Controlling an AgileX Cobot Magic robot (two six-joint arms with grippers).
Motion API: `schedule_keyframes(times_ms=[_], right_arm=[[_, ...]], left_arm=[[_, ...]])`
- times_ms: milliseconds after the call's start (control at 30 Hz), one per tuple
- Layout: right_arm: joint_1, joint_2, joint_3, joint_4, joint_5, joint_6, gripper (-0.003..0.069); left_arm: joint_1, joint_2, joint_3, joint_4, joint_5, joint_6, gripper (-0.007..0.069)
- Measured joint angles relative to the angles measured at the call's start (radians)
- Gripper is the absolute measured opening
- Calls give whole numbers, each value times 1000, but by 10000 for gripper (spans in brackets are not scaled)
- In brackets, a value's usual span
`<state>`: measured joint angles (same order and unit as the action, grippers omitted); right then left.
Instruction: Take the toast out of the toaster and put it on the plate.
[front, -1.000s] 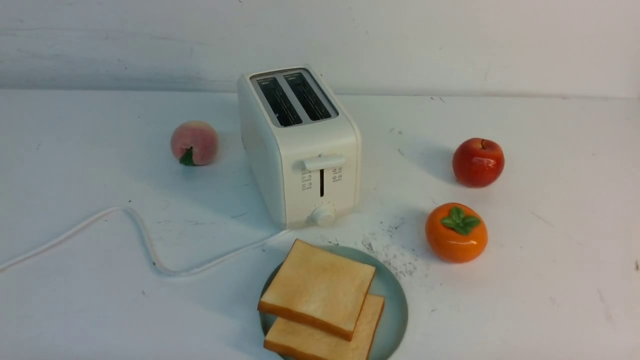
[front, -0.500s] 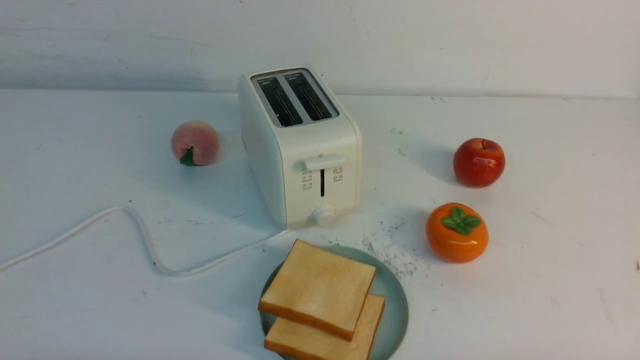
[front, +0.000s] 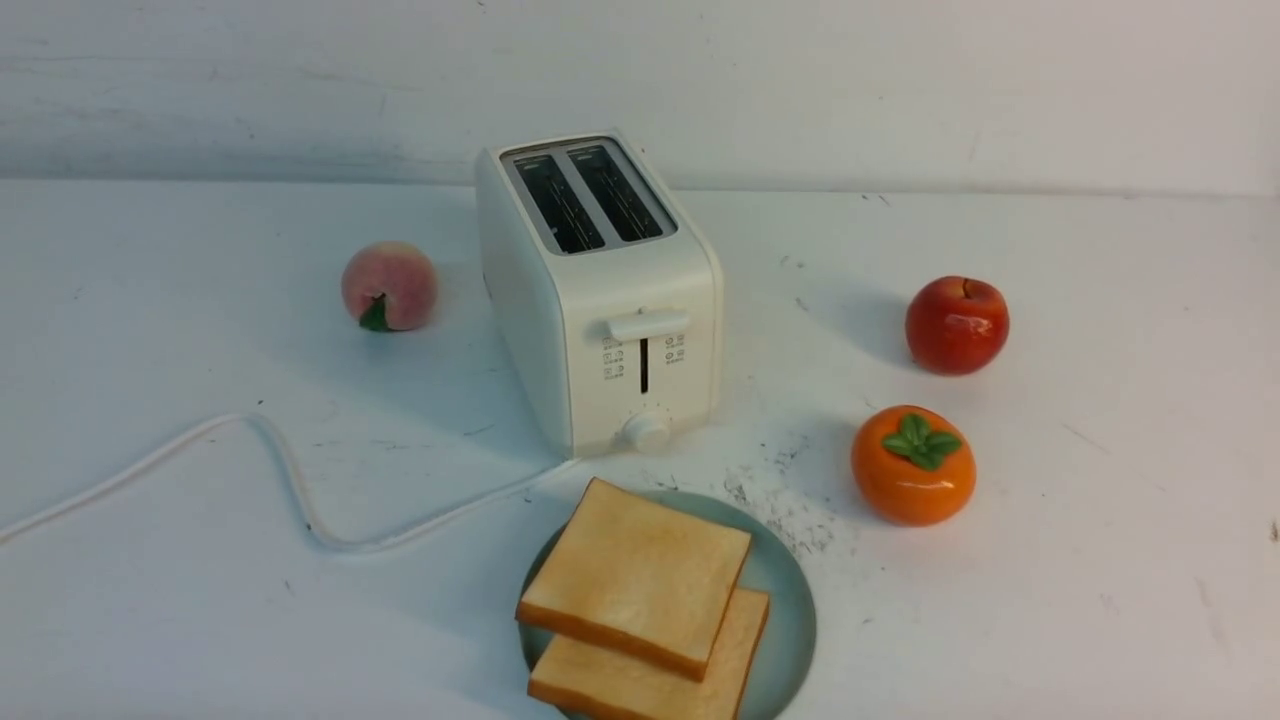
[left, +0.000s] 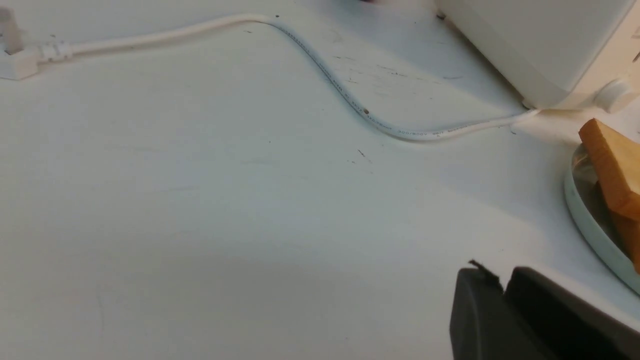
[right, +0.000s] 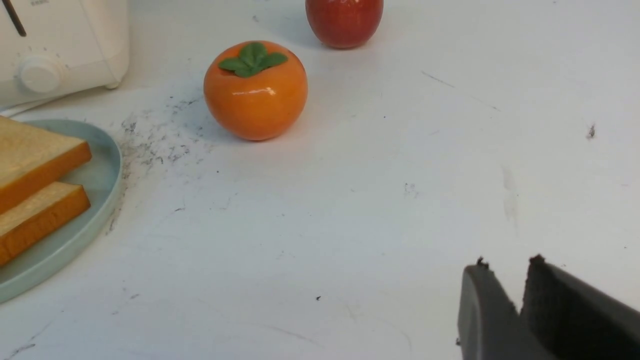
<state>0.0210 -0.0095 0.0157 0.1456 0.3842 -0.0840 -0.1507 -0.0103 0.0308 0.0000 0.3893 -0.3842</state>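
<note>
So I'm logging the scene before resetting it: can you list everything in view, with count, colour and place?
toaster: 1, white, table centre, both slots empty
cord: 1, white, trailing from the toaster toward the robot's left
plate: 1, pale blue-green, in front of the toaster
toast slices: 2, golden, stacked overlapping on the plate
peach: 1, pink, left of toaster
apple: 1, red, far right
persimmon: 1, orange, right of plate
left tool: 1, black, nearly closed, empty
right tool: 1, black, narrow gap, empty

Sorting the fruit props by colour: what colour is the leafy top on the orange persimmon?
Green, on the persimmon; clearest in the right wrist view.
</note>
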Motion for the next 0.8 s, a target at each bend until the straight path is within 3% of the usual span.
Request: schedule_keyframes(times_ms=[800], right_arm=[[0, 0, 0, 0, 0, 0, 164]], left_arm=[[0, 0, 0, 0, 0, 0, 91]])
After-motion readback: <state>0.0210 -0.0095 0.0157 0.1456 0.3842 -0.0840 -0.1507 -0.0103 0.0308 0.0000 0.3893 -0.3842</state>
